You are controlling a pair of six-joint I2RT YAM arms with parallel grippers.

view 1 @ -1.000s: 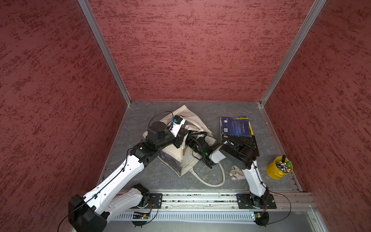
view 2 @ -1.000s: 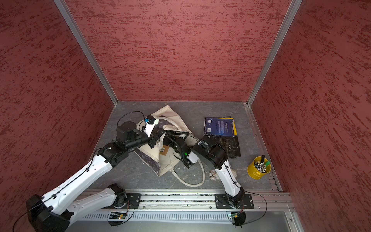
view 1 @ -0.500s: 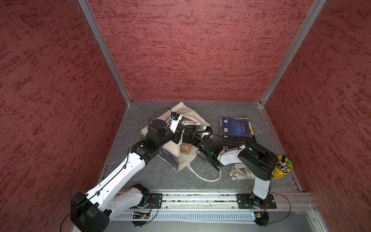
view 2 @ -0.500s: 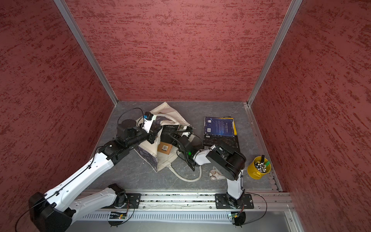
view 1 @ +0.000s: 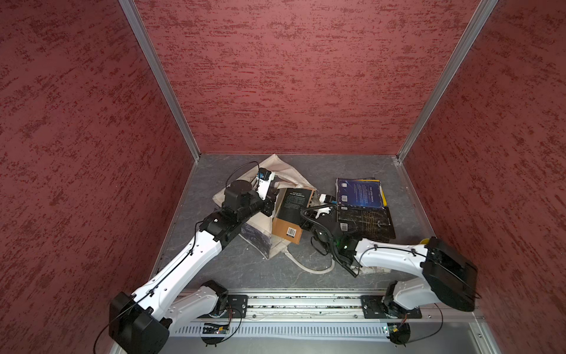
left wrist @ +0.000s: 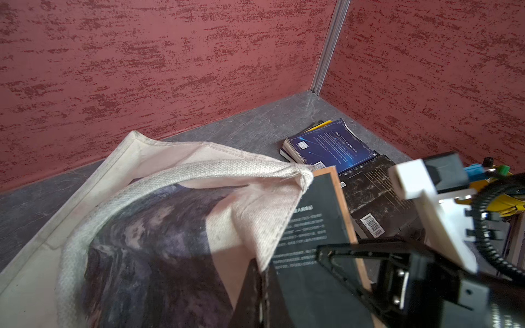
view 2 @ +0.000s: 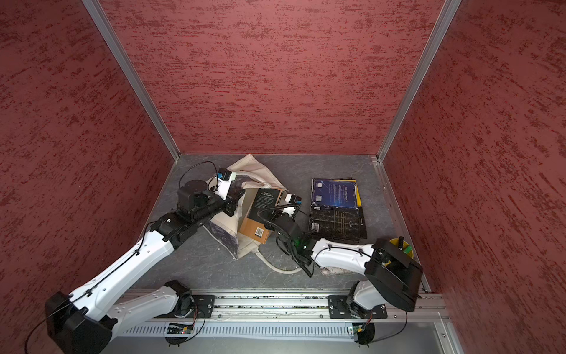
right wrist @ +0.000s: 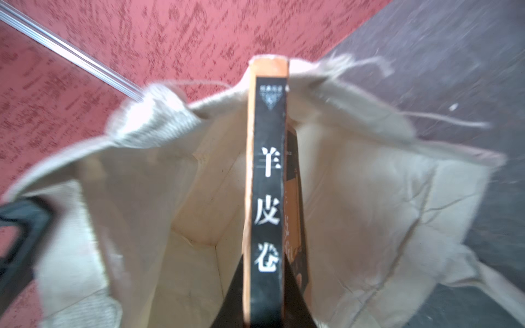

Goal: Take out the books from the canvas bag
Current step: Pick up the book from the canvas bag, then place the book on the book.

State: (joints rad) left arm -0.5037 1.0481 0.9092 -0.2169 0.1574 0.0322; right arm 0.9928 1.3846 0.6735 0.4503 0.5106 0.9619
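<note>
Pinning bag mouth: L gripper (left wrist: 260,274) clamped shut on rim of canvas bag (view 1: 286,173), which lies on the floor left of centre. Brown-black book (view 1: 292,208) is mostly out of the mouth, far corner tucked under the rim. R gripper (right wrist: 264,286) closed on its spine, 1 finger each side. Further right, 3 books are out and apart from the bag: dark blue book (view 1: 360,191) on top of yellow book (view 1: 382,196), black book (view 1: 364,223) touching them on the robot side. Bag interior looks empty otherwise in R wrist view, but can't see all corners. Est: 3 done, 4th mid-extraction, prob last. Left: pull clear, drop w/ stack.
</note>
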